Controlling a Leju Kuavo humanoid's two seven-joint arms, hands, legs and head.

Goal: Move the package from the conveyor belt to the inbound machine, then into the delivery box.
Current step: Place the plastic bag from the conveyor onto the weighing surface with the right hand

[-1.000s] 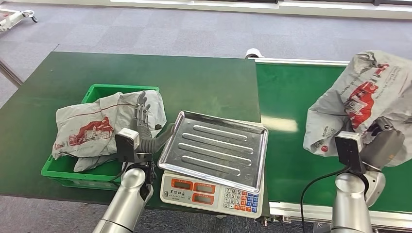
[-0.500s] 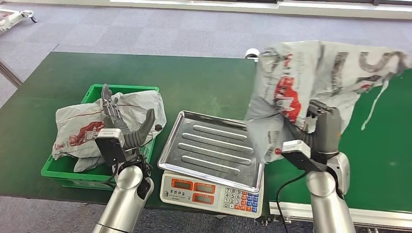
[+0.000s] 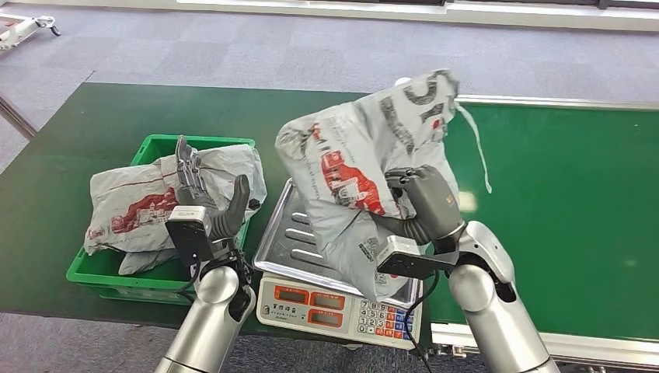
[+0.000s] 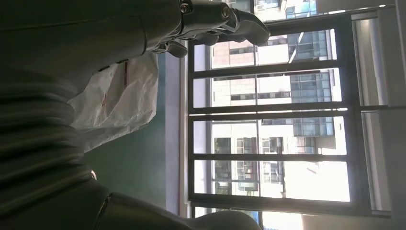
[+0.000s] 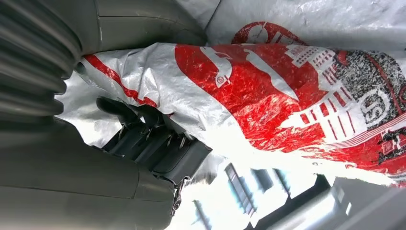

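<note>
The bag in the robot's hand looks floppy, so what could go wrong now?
The right hand holds the grey package by only part of it, so it might slip. It is wider than the scale's tray and may droop over the edge. The open left hand is raised close by, and the swinging bag could brush it.

Package (image 3: 361, 167), centre of the head view: grey plastic film with red building graphic and dark lettering. Second bag (image 3: 148, 203), left of frame: same grey with red print. Crate (image 3: 101, 272): bright green. Table surface (image 3: 326, 132) and conveyor belt (image 3: 575, 194): dark green. Scale (image 3: 334, 307): white body, silver ribbed tray, orange displays, blue and white keys. Floor (image 3: 311, 47): grey carpet tiles.
</note>
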